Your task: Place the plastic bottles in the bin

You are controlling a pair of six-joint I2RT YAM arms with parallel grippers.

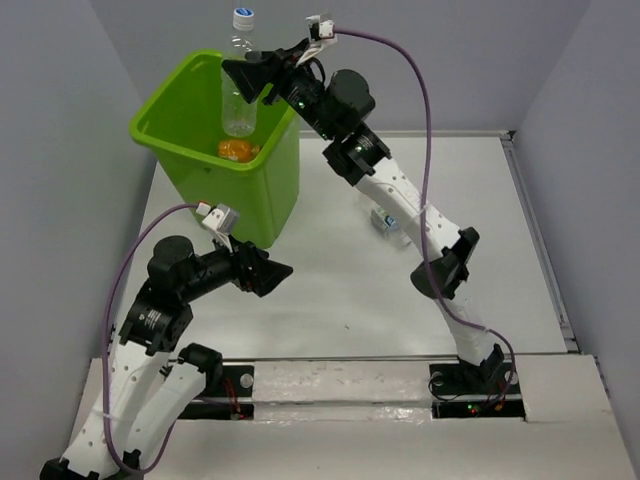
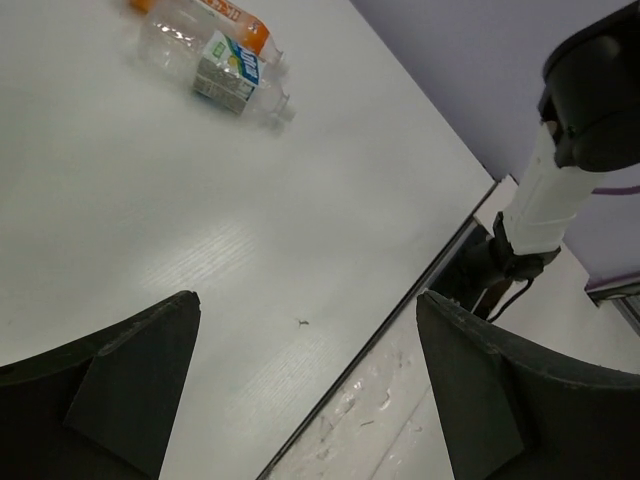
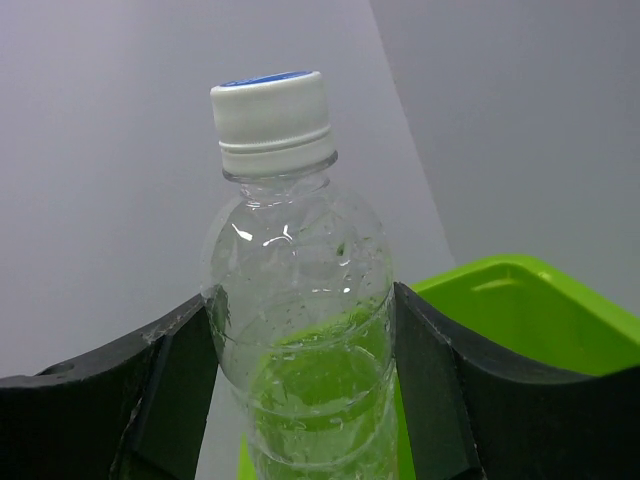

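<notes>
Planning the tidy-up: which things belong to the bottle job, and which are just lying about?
Job: large lime-green plastic bin; clear white-capped plastic bottle in right tool; orange plastic bottle and clear blue-labelled plastic bottle on white table.
Lying about: dark speck on table; purple cables.

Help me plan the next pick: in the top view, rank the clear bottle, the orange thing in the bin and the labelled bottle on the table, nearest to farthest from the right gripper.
1. clear bottle: clamped in the right gripper, above the bin.
2. orange thing: down inside the bin, under that bottle.
3. labelled bottle: on the table, right of the bin, partly hidden.
</notes>
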